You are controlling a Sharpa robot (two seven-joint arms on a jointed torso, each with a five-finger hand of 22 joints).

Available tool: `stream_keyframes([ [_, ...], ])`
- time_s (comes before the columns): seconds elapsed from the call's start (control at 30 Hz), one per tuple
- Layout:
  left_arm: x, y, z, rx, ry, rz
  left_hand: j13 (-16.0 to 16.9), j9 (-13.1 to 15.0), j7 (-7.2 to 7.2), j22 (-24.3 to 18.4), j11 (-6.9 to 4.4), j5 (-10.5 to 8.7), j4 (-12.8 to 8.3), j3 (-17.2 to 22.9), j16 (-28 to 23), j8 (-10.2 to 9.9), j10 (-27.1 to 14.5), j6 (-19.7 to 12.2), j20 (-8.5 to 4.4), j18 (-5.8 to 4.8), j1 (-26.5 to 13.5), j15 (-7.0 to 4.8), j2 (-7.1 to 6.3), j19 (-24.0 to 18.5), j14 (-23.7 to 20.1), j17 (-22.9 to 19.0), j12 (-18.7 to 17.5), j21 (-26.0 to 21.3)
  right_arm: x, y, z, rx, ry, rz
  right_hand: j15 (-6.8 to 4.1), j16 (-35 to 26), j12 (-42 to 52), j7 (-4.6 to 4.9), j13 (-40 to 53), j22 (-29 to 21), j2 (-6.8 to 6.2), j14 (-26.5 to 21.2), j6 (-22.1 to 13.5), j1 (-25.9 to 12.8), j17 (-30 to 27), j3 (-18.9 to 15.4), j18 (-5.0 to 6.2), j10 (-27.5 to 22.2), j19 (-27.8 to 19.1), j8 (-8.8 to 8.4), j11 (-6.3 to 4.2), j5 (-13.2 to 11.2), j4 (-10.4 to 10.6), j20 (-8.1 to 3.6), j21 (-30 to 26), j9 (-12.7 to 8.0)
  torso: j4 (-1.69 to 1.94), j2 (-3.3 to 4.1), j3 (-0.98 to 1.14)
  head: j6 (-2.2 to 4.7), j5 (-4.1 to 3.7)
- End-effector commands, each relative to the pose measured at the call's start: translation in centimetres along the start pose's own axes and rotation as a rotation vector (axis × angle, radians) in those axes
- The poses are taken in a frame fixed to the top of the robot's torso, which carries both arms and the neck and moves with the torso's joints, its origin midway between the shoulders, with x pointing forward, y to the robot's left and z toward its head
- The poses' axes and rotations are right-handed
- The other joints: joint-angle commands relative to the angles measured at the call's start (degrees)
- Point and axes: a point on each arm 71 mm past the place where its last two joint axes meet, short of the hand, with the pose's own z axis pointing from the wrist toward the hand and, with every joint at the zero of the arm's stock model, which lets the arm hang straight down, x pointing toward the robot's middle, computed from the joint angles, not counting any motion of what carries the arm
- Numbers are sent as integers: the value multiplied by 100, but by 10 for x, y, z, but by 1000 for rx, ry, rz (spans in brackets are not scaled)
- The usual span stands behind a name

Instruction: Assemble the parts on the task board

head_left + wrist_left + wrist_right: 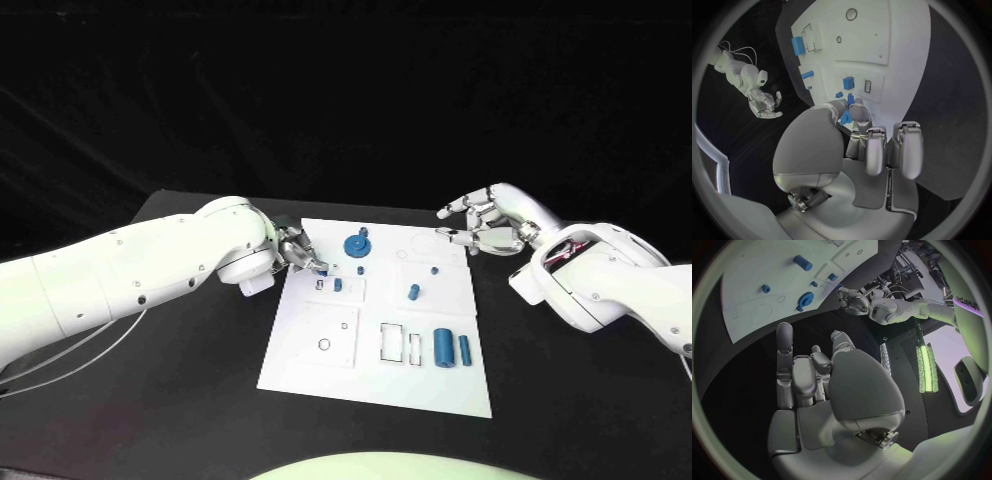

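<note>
Left hand (856, 131) pinching small blue part (846, 118) over task board (433, 380), right hand (483, 224) empty, fingers apart

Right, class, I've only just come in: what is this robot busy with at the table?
It is assembling small blue parts on the white task board. The left hand is down at the board's left edge, fingertips pinching a small blue part. The right hand hangs beside the board's far right corner, fingers apart, holding nothing. A blue gear and two blue cylinders sit on the board.

Black table (173, 400) — dark backdrop (346, 90)
</note>
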Motion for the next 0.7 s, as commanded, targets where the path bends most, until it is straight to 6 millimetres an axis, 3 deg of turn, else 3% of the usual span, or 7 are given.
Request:
stream_keyframes([
  [0.03, 2, -1, -2, 23, -67, 42, 23, 8, -38, 1390, -6, 20, -991, 1040, 14, 44, 58, 0, 5, -50, -78, -18, -2, 528, 602, 1509, 43, -17, 1, 0, 0, -9, 16, 0, -18, -31, 23, -27, -2, 0, 20, 10, 13, -25, -8, 11, 57, 19, 58, 29, -8, -30, 11, 0, -20, 8, 2, -1, -8, -23, 13],
  [0.3, 12, 3, -1, 18, -67, 85, 61, 31, -45, 1407, -13, 34, -1035, 1125, 14, 79, 86, 4, 1, -55, -118, -23, -35, 539, 602, 1509, 82, -6, 2, 1, 0, -10, 17, 0, -18, -31, 23, -27, -2, 0, 20, 10, 13, -25, -8, 11, 57, 19, 58, 29, -8, -30, 11, 0, -20, 8, -10, 3, -7, -41, 37],
  [0.7, 15, 2, 3, 0, -51, 122, 190, 87, -62, 1451, -30, 93, -1136, 1310, 14, 172, 162, 16, -9, -67, -226, -35, -118, 568, 602, 1509, 204, 25, 3, 1, 1, -10, 19, 0, -18, -30, 28, -28, 1, 7, 19, 12, 15, -32, -5, 9, 55, 24, 64, 32, -8, -35, 13, -1, -14, 8, -10, 9, -6, -51, -2],
])
